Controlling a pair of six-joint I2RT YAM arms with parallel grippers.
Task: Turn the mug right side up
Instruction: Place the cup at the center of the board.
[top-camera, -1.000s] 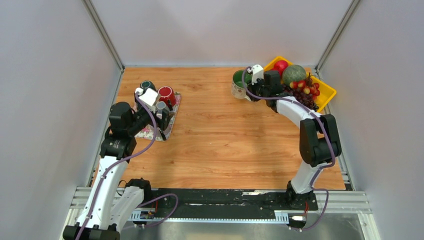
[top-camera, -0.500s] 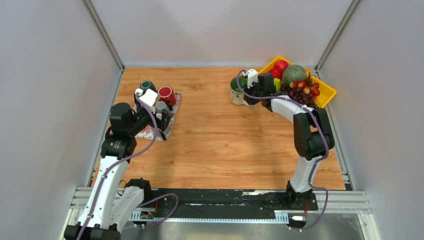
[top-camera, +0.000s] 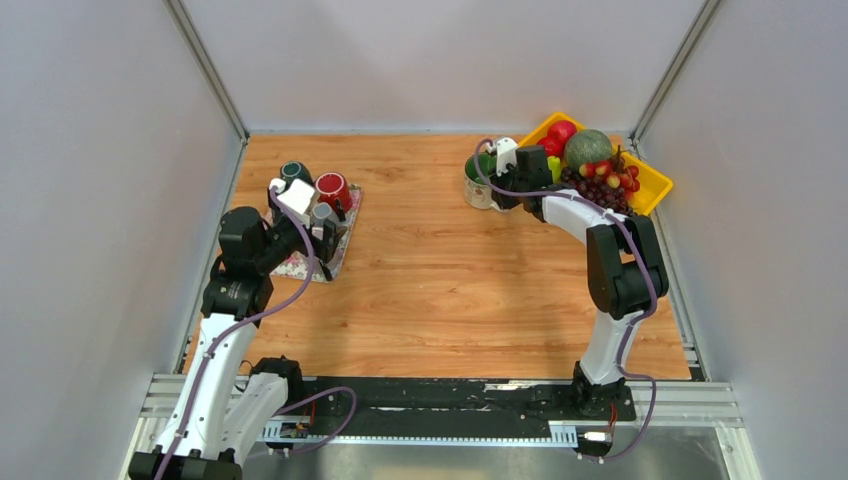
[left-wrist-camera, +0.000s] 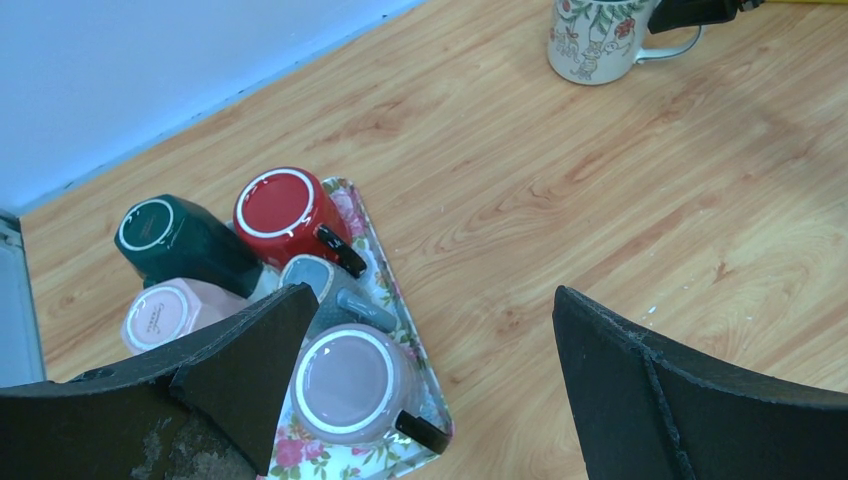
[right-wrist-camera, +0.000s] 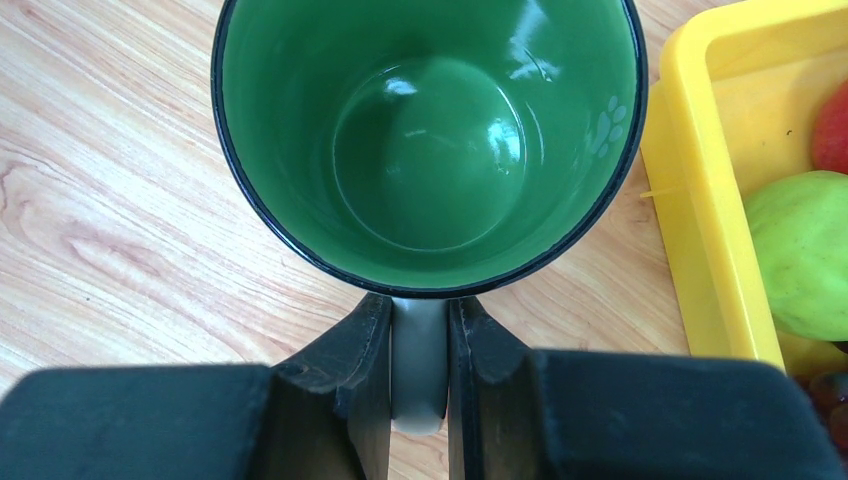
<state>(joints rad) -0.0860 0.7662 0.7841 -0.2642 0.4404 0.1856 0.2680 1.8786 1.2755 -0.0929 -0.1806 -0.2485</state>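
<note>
Nearest to me on the left, the left hand (left-wrist-camera: 435, 305) hangs above the flowered tray (left-wrist-camera: 357, 203), jaws spread wide and holding nothing. It looks parked there to keep out of the way. Under it is a cluster of other mugs (left-wrist-camera: 288, 208), bottoms up: red, dark green, pink, mauve and grey-blue.

Across the desk (top-camera: 450, 280), towards the far right, is the mug (right-wrist-camera: 430, 140) the job is about. Its mouth faces up, so I can look straight down into the green inside. The right hand (right-wrist-camera: 420, 305) is clamped on its handle (right-wrist-camera: 418, 385), one finger on each side. A grip there would let the wrist roll the mug over without touching the rim. From the left wrist view the base seems to be on the wood, though I can't swear it isn't a hair above.

Just beyond and to the right sits the yellow bin (right-wrist-camera: 690, 200) of fruit (top-camera: 588, 148), close enough that the hand should back off carefully. I'd judge only the release is left.
</note>
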